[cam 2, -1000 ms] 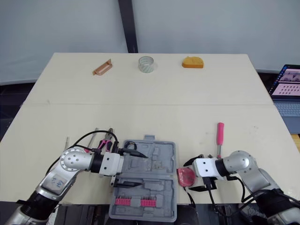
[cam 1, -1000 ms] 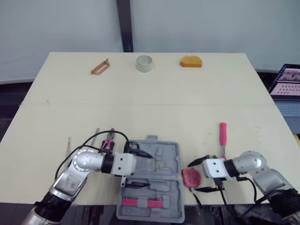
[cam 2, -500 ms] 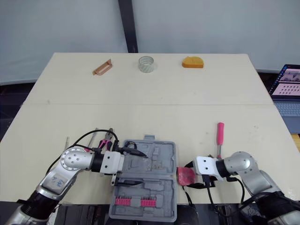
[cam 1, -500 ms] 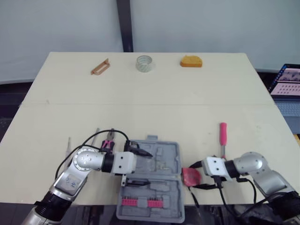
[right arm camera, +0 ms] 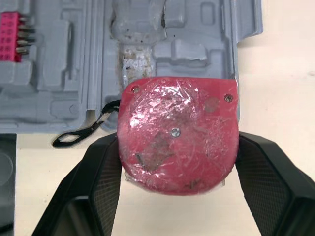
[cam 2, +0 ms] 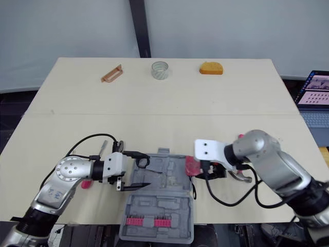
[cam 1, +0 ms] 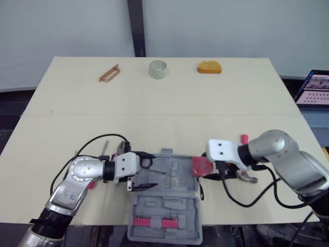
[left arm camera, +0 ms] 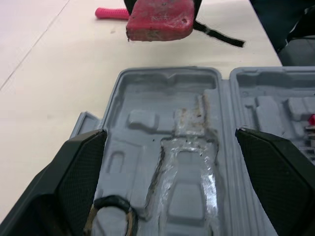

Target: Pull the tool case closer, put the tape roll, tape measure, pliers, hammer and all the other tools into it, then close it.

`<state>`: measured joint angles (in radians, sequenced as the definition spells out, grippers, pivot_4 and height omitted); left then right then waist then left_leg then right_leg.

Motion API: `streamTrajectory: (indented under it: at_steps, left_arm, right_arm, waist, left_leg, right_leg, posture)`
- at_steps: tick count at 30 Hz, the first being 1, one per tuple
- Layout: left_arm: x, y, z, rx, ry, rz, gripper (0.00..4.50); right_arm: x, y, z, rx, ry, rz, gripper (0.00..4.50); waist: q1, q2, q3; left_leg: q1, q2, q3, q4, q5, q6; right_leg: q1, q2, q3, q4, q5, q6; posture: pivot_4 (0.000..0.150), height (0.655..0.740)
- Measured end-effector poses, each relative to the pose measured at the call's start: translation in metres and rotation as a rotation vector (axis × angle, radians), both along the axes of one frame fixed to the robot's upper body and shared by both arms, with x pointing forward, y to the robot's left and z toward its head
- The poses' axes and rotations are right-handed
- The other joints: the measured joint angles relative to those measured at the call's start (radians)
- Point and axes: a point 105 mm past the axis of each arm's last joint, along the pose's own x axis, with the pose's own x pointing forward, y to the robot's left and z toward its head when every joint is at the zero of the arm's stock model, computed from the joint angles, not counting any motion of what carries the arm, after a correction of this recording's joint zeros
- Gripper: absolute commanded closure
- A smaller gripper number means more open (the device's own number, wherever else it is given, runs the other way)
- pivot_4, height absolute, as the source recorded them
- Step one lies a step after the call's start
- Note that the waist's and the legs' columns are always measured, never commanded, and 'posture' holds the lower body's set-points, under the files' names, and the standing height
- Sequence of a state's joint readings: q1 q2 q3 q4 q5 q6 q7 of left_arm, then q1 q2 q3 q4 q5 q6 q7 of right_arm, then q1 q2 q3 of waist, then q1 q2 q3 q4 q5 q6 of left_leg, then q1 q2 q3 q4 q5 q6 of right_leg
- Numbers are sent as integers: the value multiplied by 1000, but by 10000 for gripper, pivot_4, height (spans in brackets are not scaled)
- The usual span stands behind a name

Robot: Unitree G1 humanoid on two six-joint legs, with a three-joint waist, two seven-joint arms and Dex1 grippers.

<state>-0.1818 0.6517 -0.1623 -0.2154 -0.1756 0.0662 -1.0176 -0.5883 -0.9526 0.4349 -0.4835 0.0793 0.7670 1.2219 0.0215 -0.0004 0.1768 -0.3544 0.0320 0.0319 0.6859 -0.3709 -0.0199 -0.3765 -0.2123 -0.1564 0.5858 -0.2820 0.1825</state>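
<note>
I have the right gripper (right arm camera: pixel 179 167) clamped on the red, round-bodied tape measure (cam 1: pixel 200 165), with the open grey plastic tool case (left arm camera: pixel 147 123) just past its fingertips. The left gripper (cam 1: pixel 148 170) is spread wide and empty, straddling the tray. Risk: released here, the measure may strike the rim and tumble out, or its black strap (right arm camera: pixel 81 133) may snag.

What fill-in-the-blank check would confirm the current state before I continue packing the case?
The right gripper is shut on the red ____.
The tool case lies ____.
The left gripper is open and holds ____.
The clear tape roll sits at the table's ____ edge.
Missing words: tape measure; open; nothing; far.
</note>
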Motion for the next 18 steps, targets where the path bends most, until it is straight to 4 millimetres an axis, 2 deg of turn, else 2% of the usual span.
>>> streamTrajectory:
  at_steps: [3, 8, 18]
  left_arm:
    - [3, 2, 1, -4, -11, 12, 0]
    - [4, 3, -2, -10, -5, 33, 0]
    - [1, -1, 0, -27, -22, 40, 0]
  right_arm:
    - [7, 16, -7, -63, -11, -5, 16074]
    - [16, 26, -28, -149, -12, -26, 16074]
    - [23, 40, -38, -179, -39, -32, 16074]
  waist:
    - [-1, 0, 0]
    - [-2, 0, 0]
    - [-16, 0, 0]
  left_leg:
    - [0, 0, 0, 0, 0, 0]
    - [0, 0, 0, 0, 0, 0]
    - [0, 0, 0, 0, 0, 0]
  right_leg:
    - [0, 0, 0, 0, 0, 0]
    - [0, 0, 0, 0, 0, 0]
    - [-1, 0, 0, 1, 0, 0]
  posture:
    - [1500, 7400]
    - [1500, 7400]
    - [1500, 7400]
